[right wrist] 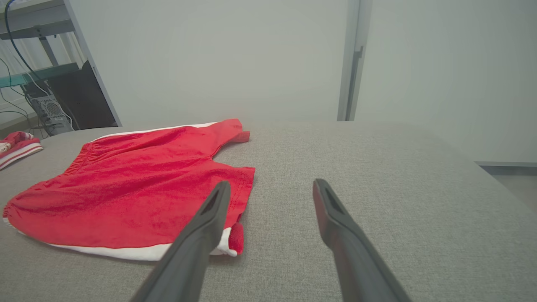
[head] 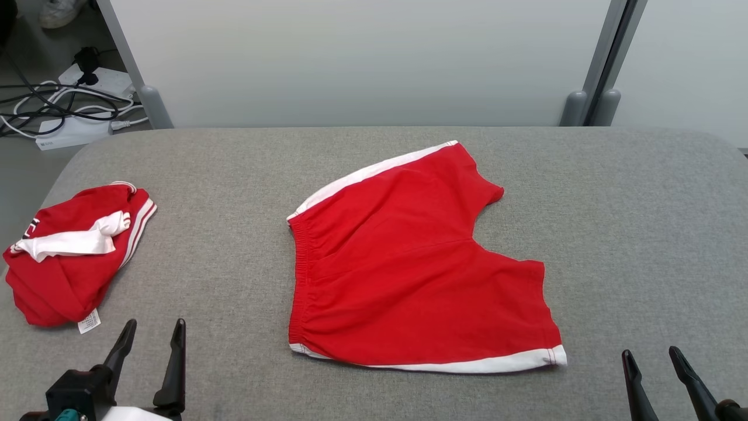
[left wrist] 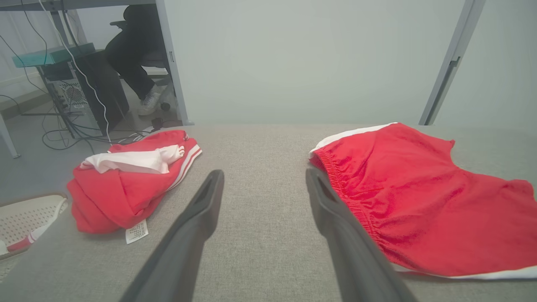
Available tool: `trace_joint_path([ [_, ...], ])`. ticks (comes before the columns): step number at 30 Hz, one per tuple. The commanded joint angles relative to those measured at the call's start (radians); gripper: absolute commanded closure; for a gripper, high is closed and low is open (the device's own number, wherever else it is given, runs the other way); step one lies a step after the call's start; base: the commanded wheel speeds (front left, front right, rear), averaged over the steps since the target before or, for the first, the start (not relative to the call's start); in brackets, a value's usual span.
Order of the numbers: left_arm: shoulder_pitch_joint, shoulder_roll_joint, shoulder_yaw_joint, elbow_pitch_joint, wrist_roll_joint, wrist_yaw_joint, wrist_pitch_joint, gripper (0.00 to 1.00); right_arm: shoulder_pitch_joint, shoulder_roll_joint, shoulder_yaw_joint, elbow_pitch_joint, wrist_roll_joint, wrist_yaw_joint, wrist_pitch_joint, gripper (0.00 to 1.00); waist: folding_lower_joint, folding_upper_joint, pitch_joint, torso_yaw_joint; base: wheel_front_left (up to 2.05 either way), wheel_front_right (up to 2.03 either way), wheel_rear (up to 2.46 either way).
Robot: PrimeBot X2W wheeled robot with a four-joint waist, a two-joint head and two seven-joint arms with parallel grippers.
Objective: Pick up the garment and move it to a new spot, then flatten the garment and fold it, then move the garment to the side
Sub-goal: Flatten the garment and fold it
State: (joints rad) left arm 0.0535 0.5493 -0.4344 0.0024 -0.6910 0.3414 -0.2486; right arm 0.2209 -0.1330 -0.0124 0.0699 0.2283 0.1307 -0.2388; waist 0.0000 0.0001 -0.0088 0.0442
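**Fig.** The red shorts [head: 409, 263] lie spread near the middle of the grey tabletop [head: 234, 169], with the waistband [head: 299, 275] toward the robot's left and the two legs toward its right. The left gripper [head: 155, 323] and the right gripper [head: 650, 351] hover at the near edge. Each has its fingers wide apart, holds nothing, and is clear of the cloth.

The garment appears flattened, so folding is judged the step in hand. To do it well, each gripper should pinch one near corner (waistband end and hem end) through both layers. Both should then lift low and carry the near edge over to meet the far white stripe [head: 374, 171], keeping the cloth taut so that no crease forms.

In the right wrist view the near hem corner [right wrist: 235, 238] curls upward, and smoothing it first would help. A second red garment [head: 70, 257] lies bunched at the left, well apart; its kind cannot be told. The lower frame edge cuts off both grippers' bodies, and the shorts' underside is hidden.
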Motion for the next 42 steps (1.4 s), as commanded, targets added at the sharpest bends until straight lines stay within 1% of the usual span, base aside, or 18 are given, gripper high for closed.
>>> trace_joint_path([
  [1, -0.028, 0.024, 0.048, -0.023, 0.013, -0.010, -0.013, 0.00, -0.010, -0.022, 0.025, -0.021, -0.011, 0.000, -0.020, 0.00, 0.0000, -0.0001, 0.001, 0.000, 0.00, 0.00, 0.00],
  [10, -0.027, -0.004, 0.054, -0.010, 0.023, -0.035, -0.013, 0.00, -0.017, -0.021, 0.033, -0.018, -0.007, 0.000, -0.021, 0.00, 0.0000, -0.0001, 0.007, 0.004, 0.00, 0.00, 0.00],
  [14, -0.026, -0.012, 0.056, -0.009, 0.031, -0.036, -0.013, 0.00, -0.019, -0.022, 0.037, -0.015, -0.003, 0.000, -0.022, 0.00, 0.0000, -0.0001, 0.005, 0.005, 0.00, 0.00, 0.00],
  [19, -0.034, -0.016, 0.052, 0.004, 0.033, -0.060, -0.013, 0.00, -0.039, -0.030, 0.058, -0.014, 0.001, 0.000, -0.022, 0.00, 0.0000, -0.0001, 0.017, 0.001, 0.00, 0.00, 0.00],
  [25, -0.089, -0.038, -0.013, 0.039, 0.042, -0.120, 0.012, 0.00, -0.108, -0.055, 0.140, 0.023, 0.012, 0.000, -0.013, 0.00, 0.0000, -0.0001, 0.072, -0.008, 0.00, 0.00, 0.00],
  [30, -0.161, -0.083, -0.092, 0.116, 0.057, -0.198, 0.031, 0.00, -0.180, -0.082, 0.209, 0.092, 0.027, 0.000, -0.013, 0.00, 0.0000, -0.0001, 0.140, -0.012, 0.00, 0.00, 0.00],
  [36, -0.242, -0.135, -0.148, 0.234, 0.067, -0.279, 0.024, 0.00, -0.225, -0.091, 0.247, 0.168, 0.050, 0.000, -0.018, 0.00, 0.0000, -0.0001, 0.195, -0.007, 0.00, 0.00, 0.00],
  [42, -0.297, -0.166, -0.178, 0.334, 0.086, -0.317, 0.015, 0.00, -0.269, -0.097, 0.316, 0.230, 0.073, 0.000, -0.021, 0.00, 0.0000, -0.0001, 0.222, -0.013, 0.00, 0.00, 0.00],
])
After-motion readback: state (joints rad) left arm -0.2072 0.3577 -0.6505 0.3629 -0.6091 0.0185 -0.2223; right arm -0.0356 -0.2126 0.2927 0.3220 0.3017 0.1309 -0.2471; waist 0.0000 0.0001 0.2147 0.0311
